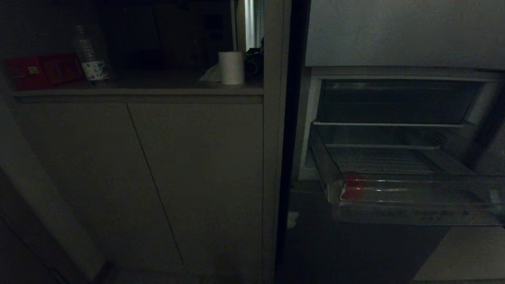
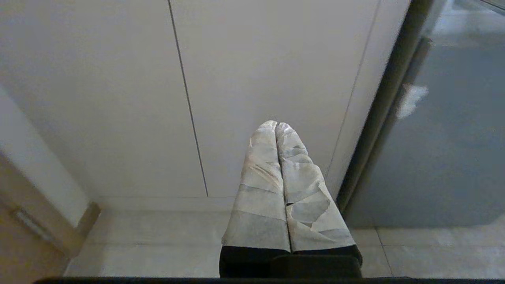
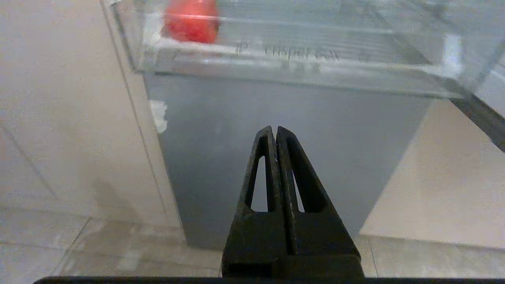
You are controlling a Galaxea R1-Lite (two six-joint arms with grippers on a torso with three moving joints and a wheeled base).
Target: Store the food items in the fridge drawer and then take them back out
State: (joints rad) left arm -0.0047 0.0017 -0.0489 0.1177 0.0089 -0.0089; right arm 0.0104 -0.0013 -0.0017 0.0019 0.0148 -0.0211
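Kitchen: open fridge (image 1: 398,118), cupboards (image 1: 158,177), counter (image 1: 138,91).

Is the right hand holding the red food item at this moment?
No; the right hand is shut and empty, below the fridge drawer holding the red food item.

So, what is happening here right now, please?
Nothing is being handled at this moment. The wide clear plastic fridge drawer is pulled out, and a small red food item lies in its front corner, on the robot's left side. The right gripper is shut and empty, hanging below the drawer front. The left gripper, wrapped in pale tape, is also shut and empty, in front of the beige cabinet doors. Only one red item is visible in the drawer.
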